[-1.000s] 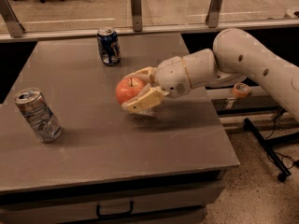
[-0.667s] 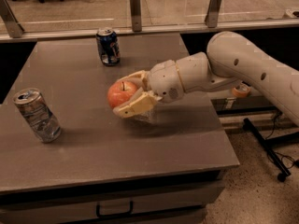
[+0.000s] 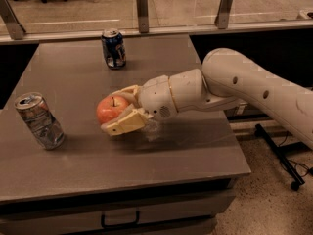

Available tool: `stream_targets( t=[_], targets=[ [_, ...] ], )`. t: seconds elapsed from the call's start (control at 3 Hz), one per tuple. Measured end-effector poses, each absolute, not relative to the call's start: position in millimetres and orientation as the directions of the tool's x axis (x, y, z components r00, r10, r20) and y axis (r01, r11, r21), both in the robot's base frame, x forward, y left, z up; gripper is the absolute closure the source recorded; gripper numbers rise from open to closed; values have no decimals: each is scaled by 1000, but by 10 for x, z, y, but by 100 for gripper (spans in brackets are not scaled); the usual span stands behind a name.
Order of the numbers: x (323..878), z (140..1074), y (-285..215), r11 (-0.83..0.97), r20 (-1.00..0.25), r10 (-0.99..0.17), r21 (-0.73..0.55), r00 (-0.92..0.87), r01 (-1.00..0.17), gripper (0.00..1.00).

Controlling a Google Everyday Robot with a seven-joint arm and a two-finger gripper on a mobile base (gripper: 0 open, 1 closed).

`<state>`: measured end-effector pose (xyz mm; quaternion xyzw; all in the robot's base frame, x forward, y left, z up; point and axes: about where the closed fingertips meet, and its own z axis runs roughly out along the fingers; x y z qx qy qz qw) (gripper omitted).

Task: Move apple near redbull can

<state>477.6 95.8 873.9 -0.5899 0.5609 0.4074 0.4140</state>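
The gripper (image 3: 116,109) hung low over the middle of the tabletop (image 3: 176,155), jaws clamped on the apple (image 3: 108,110), 1 on its far side and 1 on its near side. The carry step looked to be in hand. The redbull can (image 3: 39,121) stood well left of the jaws, near the tabletop's left edge. The next move probably called for travelling left and releasing short of that can. Bare tabletop lay between, and the blue can (image 3: 113,48) stood well behind the jaws.
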Motion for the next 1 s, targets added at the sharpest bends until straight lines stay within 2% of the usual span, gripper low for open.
stream_targets(
  t=[0.33,0.67,1.0],
  targets=[
    [4722,8721,1200,-41,-952,-304,-24,35,-999,100],
    [4646,8674,1432,-49,-958,-285,-18,31,-999,82],
    [4613,8616,1622,-56,-959,-281,-21,36,-998,58]
  ],
)
